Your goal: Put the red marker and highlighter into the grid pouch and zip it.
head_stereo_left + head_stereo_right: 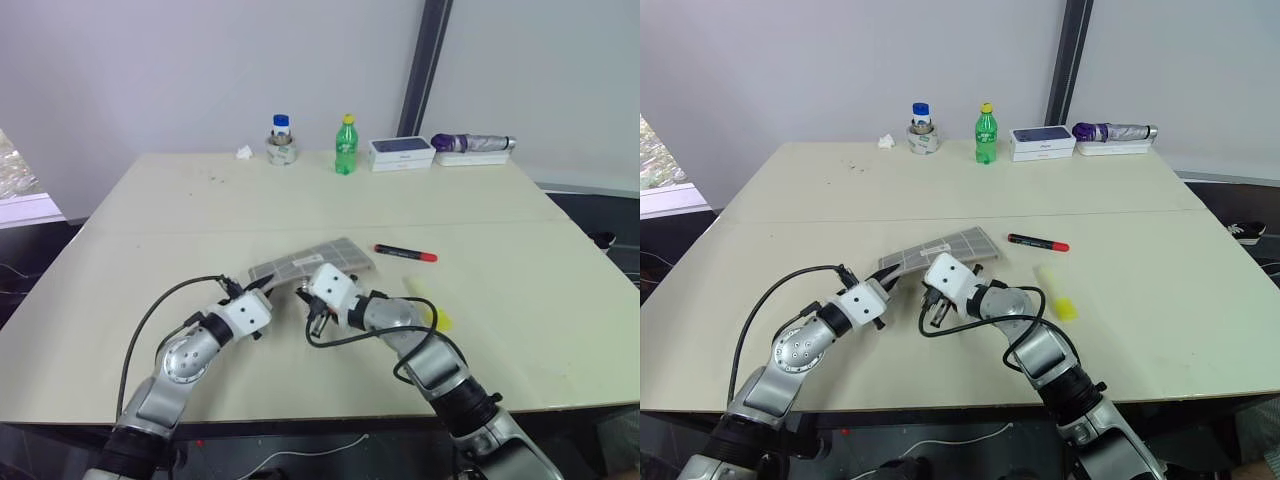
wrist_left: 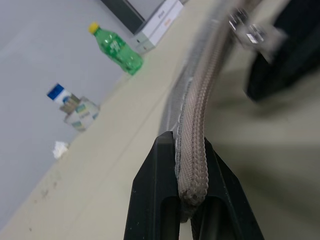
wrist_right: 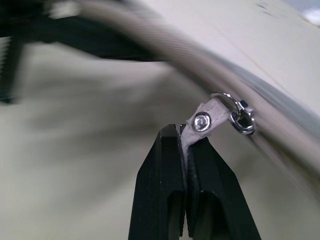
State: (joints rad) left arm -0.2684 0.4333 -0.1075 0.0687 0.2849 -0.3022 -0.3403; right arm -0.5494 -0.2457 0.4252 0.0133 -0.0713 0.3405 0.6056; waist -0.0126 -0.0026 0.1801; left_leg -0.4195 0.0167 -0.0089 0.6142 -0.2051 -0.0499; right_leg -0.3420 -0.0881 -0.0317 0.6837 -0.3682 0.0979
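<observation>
Grid pouch [image 1: 940, 249] is being pinned at its end by the left gripper [image 2: 187, 197] jaws, right gripper [image 3: 186, 150] jaws clamping the pull tab [image 3: 202, 125]: draw along the zipper line, steadily.

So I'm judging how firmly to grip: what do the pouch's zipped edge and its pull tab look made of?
The pouch edge looks like woven grey fabric tape: ribbed weave, matte, pinched by the left gripper. The pull tab seems a soft grey strip, maybe leatherette, with a shiny metal rivet and ring; the right gripper clamps it.
</observation>
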